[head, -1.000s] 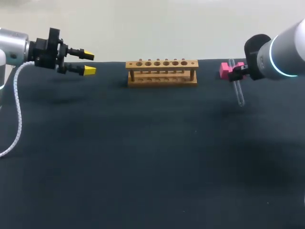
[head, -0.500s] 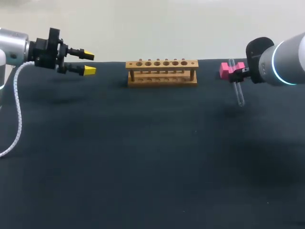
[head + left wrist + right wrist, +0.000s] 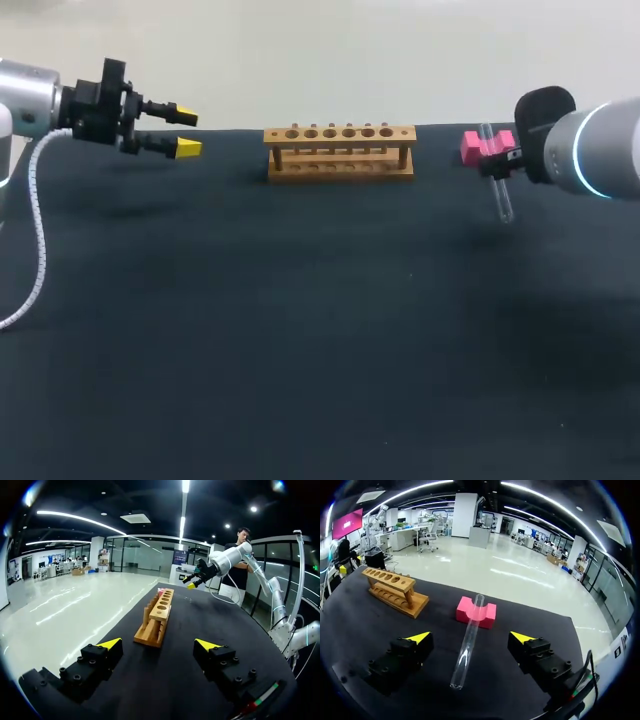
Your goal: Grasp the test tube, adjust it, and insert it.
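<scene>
- Our right gripper [image 3: 470,638] is open: its two yellow-tipped fingers [image 3: 418,638] stand wide apart and touch nothing.
- The test tube [image 3: 468,641], clear glass, lies lengthwise between those fingers, with a gap of dark table on either side of it.
- The tube's far end, ahead of the fingertips, rests in the groove of a pink block [image 3: 489,615]. Its rounded near end reaches back past the fingertips toward the wrist, so the tube is tilted.
- In the head view the tube [image 3: 499,190] slants from the pink block [image 3: 470,147] toward us, and our right arm [image 3: 590,150] comes in low just beside it. The right fingers themselves are mostly hidden there.
- The wooden rack [image 3: 395,592], with a row of holes along its top, stands ahead of the right fingers and off to one side, well apart from the tube and the block.
- Our left gripper [image 3: 159,644] is open too, its yellow tips spread wide with nothing between them.
- The rack [image 3: 157,616] stands on the table ahead of the left fingers, end-on to them and roughly in line with the gap between them.
- From above, the left gripper [image 3: 176,132] hangs over the table's far left edge, pointing toward the rack [image 3: 340,150] and well apart from it. A white coiled cable [image 3: 35,235] trails down from that arm.
- The rack sits between the two grippers at the back of the dark table [image 3: 300,330], nearer the pink block than the left fingers.
</scene>
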Controlling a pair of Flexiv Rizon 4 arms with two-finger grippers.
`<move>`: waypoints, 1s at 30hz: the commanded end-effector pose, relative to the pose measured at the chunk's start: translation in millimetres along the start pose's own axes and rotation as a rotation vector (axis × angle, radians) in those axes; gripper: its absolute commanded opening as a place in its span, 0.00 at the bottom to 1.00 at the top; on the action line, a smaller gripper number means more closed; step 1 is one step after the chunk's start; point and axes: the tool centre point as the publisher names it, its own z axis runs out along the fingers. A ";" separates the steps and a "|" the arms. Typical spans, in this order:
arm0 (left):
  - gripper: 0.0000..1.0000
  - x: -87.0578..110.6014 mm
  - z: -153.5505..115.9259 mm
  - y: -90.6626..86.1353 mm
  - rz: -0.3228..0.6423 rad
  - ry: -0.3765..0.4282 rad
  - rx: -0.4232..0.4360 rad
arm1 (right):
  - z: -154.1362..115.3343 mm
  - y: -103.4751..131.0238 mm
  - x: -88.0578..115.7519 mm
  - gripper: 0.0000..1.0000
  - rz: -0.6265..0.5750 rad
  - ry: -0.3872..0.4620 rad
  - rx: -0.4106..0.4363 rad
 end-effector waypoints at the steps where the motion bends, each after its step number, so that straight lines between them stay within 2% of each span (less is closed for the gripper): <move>1: 1.00 0.9 -0.1 -0.2 0.003 -0.002 0.000 | 12.8 4.3 0.8 1.00 -0.001 -0.780 -0.016; 14: 1.00 0.9 -0.1 -0.2 0.003 -0.002 0.000 | 31.1 16.5 -5.7 1.00 0.095 -0.808 -0.046; 30: 1.00 0.9 -0.1 -0.2 0.003 -0.002 0.000 | 57.5 18.4 6.7 1.00 0.178 -0.783 -0.008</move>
